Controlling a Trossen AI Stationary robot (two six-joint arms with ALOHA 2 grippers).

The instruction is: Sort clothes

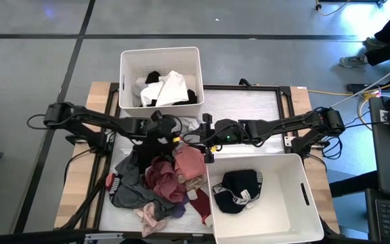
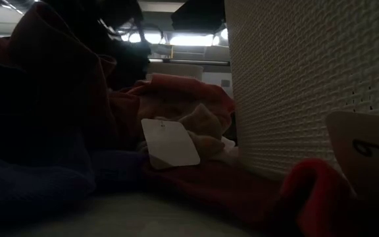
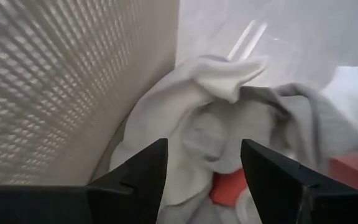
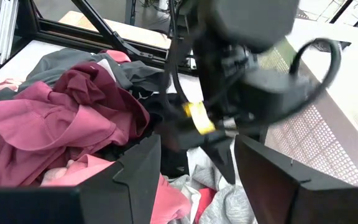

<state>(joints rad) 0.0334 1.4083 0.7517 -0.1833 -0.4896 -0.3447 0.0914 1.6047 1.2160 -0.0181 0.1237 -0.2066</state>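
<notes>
Two grippers meet over the middle of the table, just above the top edge of the clothes pile [image 1: 161,183] — a heap of maroon, pink, grey and black garments lying left of the near bin [image 1: 263,234]. The left gripper [image 1: 175,132] reaches in from the left and hangs beside the corner of the far bin [image 1: 160,55]; its wrist view shows the fingers [image 3: 142,171] spread apart with nothing between them, poised over a white and light grey garment [image 3: 216,118] that lies against the bin's perforated wall [image 3: 55,81]. That garment sits directly ahead of the open fingers, apart from them, with a scrap of red cloth [image 3: 229,185] showing under it.

The right gripper [image 1: 205,139] comes in from the right, close to the left one. Its own fingers [image 4: 138,168] are also parted and empty, and past them the maroon garment [image 4: 61,118] and a pink one [image 4: 92,174] lie just beside and below, with the left arm's wrist [image 4: 241,68] looming above.

One black garment with a white-lettered band [image 1: 237,191] lies in the near bin; white and black pieces [image 1: 164,88] lie in the far bin. From table height, a paper tag [image 2: 170,141] rests on the reddish cloth [image 2: 176,99] beside the bin wall [image 2: 308,79].
</notes>
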